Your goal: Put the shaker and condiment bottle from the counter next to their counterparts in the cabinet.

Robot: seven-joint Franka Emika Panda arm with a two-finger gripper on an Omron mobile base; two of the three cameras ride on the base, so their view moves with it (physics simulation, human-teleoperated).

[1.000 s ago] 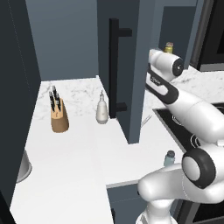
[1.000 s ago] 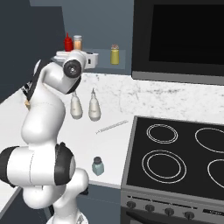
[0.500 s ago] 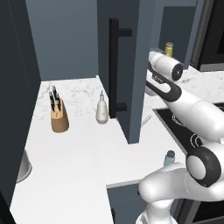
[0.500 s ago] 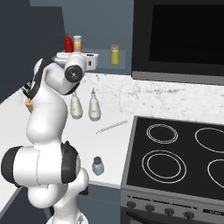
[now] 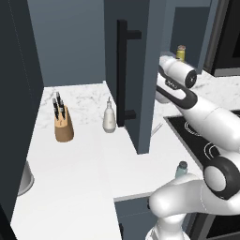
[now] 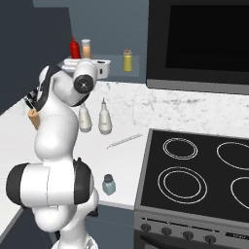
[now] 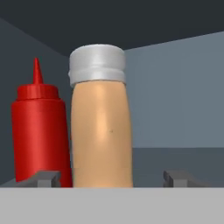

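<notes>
On the cabinet shelf, seen from the hand — the condiment bottle (image 7: pixel 101 118), orange with a white cap, stands upright just beside a red squeeze bottle (image 7: pixel 39 133) with a pointed nozzle. The gripper (image 7: pixel 111 177) has its two dark fingertips (image 7: pixel 47 177) spread wide, one on each side of the orange bottle and apart from it: released, grasping nothing.

Same shelf, right base view — the orange bottle sits next to the red one, and a yellow jar (image 6: pixel 127 61) with a tan cap stands further along, well apart from them.

Cabinet (image 5: pixel 129 70): dark blue-grey, door swung open, long black bar handle.

Counter (image 5: pixel 84 159), plain white:
- shaker (image 6: pixel 108 185) — pale blue-green glass, dark cap, upright near the front edge, just beside the stove (image 6: pixel 194 175).
- white pear-shaped bottle (image 5: pixel 109 118) with thin spout, near the open door.
- knife block (image 5: pixel 63 125), wooden, dark handles upward.
- a thin utensil (image 6: pixel 124 141) lying flat near the stove.
</notes>
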